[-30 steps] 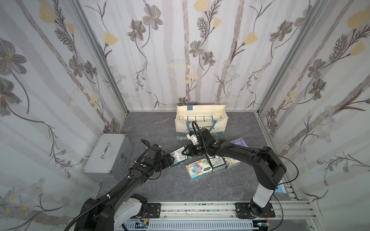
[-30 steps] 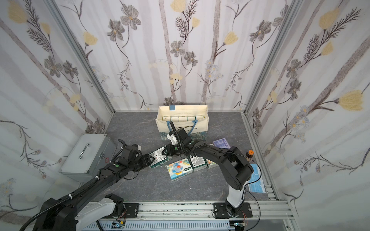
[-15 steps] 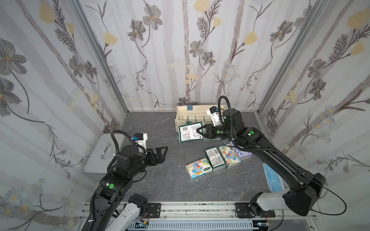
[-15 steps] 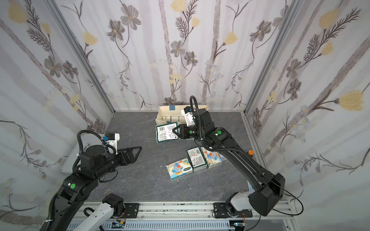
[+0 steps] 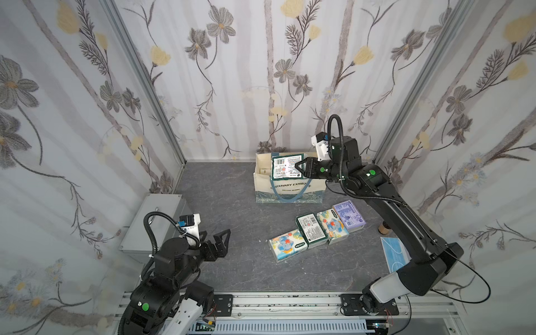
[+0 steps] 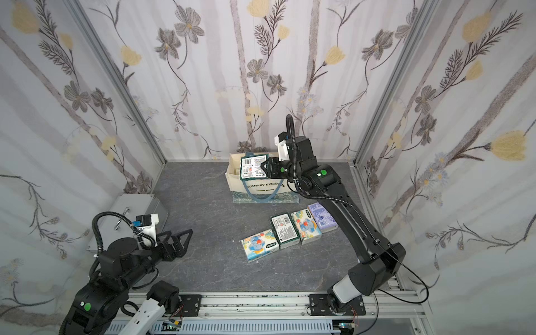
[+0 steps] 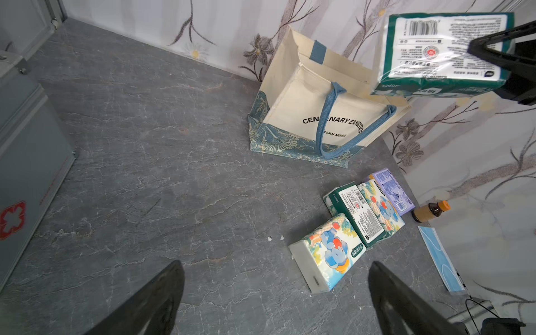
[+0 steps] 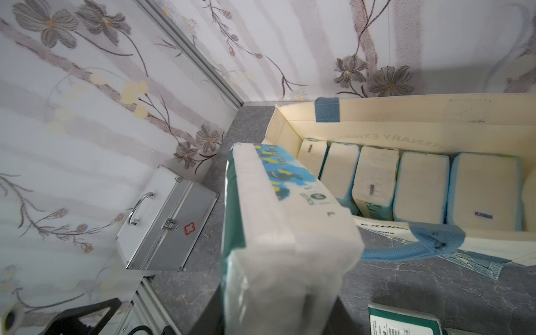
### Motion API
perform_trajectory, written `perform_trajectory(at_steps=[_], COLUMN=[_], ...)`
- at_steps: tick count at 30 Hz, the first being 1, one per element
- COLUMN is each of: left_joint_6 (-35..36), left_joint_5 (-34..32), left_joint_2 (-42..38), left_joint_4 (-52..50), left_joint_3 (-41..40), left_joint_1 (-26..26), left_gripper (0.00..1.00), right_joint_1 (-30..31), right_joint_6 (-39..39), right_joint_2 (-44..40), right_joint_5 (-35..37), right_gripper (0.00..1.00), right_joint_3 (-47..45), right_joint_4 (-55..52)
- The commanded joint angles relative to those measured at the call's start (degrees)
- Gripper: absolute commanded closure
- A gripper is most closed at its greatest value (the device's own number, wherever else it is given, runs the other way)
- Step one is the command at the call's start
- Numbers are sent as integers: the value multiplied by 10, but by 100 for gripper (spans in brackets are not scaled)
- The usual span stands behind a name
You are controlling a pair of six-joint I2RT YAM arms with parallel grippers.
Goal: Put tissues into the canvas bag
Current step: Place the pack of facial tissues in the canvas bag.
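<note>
The cream canvas bag [image 5: 290, 188] [image 6: 262, 190] [image 7: 304, 113] stands open at the back wall. Several tissue packs [image 8: 374, 177] stand upright inside it. My right gripper [image 5: 300, 168] [image 6: 265, 168] [image 8: 278, 319] is shut on a dark green tissue pack [image 5: 285, 167] [image 6: 253, 167] [image 7: 441, 52] [image 8: 284, 232], held level over the bag's mouth, toward its left end. Several more packs lie in a row on the floor: elephant [image 5: 287, 245], green [image 5: 310, 230], elephant [image 5: 332, 226], lavender [image 5: 349, 216]. My left gripper [image 5: 222, 239] [image 6: 181, 240] [image 7: 275, 266] hangs open and empty at the front left.
A silver metal case [image 5: 153, 220] [image 8: 168, 220] sits against the left wall beside my left arm. A small brown bottle [image 5: 384, 227] [image 7: 429, 210] and a flat blue mask packet [image 5: 396, 255] [image 7: 441, 258] lie by the right wall, under my right arm.
My right gripper lifted the green pack from beside the floor row and carried it back over the bag. My left gripper let go, opened wide and drew back to the front left.
</note>
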Motion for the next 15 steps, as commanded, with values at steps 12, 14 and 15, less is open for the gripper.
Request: perform_trajectory(at_steps=[12, 14, 15], left_joint_6=[27, 28, 28], left_joint_5=[-3, 0, 1], left_joint_2=[-10, -10, -12], left_joint_4=[17, 17, 17], left_joint_3=[-10, -10, -11], left_joint_1=[9, 10, 10], left_gripper=[0, 0, 0], right_joint_1=[3, 4, 4], right_joint_6=[39, 39, 40], right_joint_2=[178, 193, 200], right_joint_5=[24, 32, 36], right_gripper=[64, 63, 62], right_joint_3=[179, 193, 198], right_joint_4=[-10, -17, -18])
